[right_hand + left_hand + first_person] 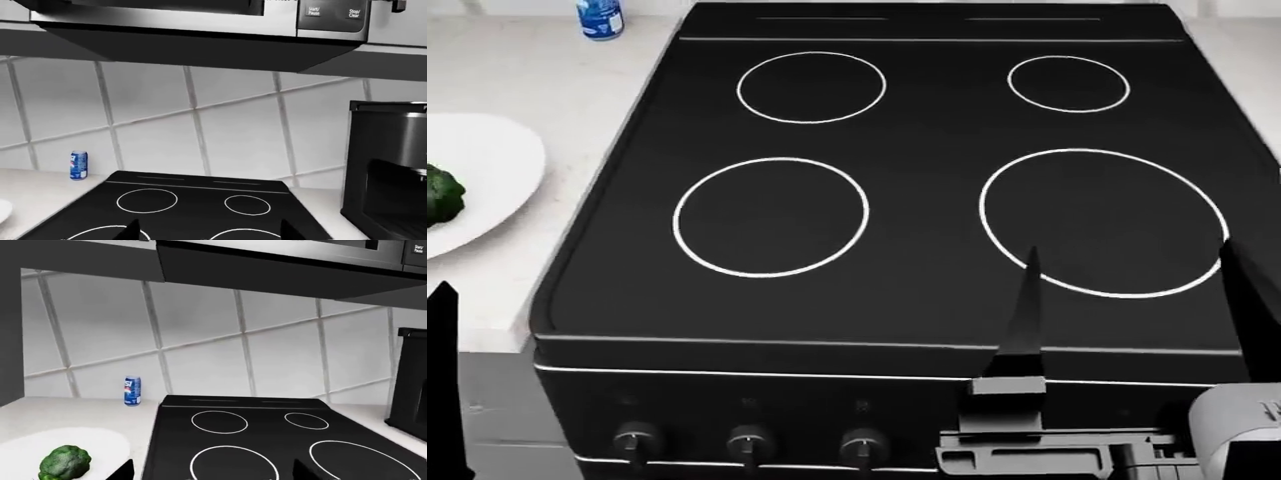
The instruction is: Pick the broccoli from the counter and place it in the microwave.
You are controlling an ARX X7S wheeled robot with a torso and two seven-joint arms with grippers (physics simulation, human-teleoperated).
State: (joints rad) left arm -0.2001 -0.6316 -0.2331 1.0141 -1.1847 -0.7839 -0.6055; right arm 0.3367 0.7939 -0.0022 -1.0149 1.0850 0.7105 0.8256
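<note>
The broccoli point(65, 462) sits on a white plate point(100, 440) on the pale stone surface point(547, 90), left of the black stove top point(934, 190) with its 4 white rings. A blue soda can point(132, 390) stands near the tiled wall behind the plate. The microwave point(200, 12) hangs above the stove, its door apparently open.

The right gripper point(1128, 320) hovers over the stove's front edge with its 2 fingers point(1024, 310) spread wide, nothing between them. The left gripper point(212, 471) also has its fingers apart and holds nothing, the broccoli just off to its side.

The floret looks light and fairly firm, though its bumpy crown could crumble or roll. I'd judge a gentle squeeze across the head, low near the stem, safest.
</note>
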